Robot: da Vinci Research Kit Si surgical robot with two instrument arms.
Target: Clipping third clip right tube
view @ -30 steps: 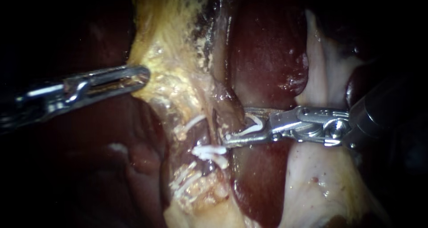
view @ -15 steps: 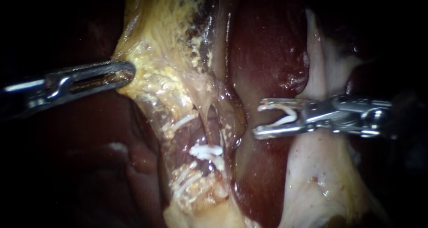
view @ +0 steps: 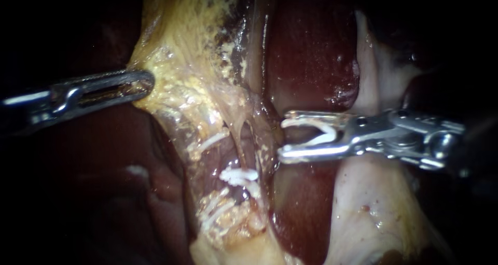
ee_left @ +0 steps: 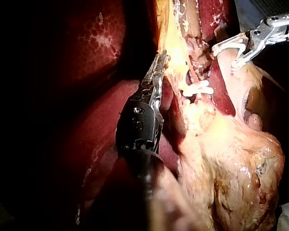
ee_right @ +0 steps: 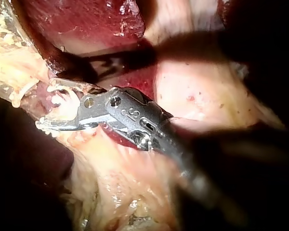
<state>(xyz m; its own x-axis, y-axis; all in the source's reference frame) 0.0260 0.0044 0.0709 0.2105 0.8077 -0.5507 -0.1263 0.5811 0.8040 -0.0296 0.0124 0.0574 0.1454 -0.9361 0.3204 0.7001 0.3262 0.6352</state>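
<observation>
In the endoscope view my left instrument [view: 147,83] comes in from the left, its jaws shut on the edge of the yellowish tissue [view: 181,63] and holding it taut. My right instrument [view: 282,138] comes in from the right, its jaws standing wide apart. A white clip [view: 322,135] is seated between them and touches both. The jaw tips lie just right of the right tube [view: 263,133], not around it. White clips [view: 239,176] sit lower on the tubes, another one [view: 210,140] further left. The right wrist view shows the loaded jaws [ee_right: 45,107] against the tissue.
Dark red liver [view: 311,52] lies behind and below the right jaws. Pale fatty tissue [view: 373,203] fills the lower right under the right shaft. In the left wrist view the left instrument [ee_left: 157,72] lies along the tissue's edge, a placed clip [ee_left: 197,89] beside it.
My right instrument pulled back to the right off the tube with the clip still in its jaws, then moved left again to the tube. The left instrument drew the tissue leftward.
</observation>
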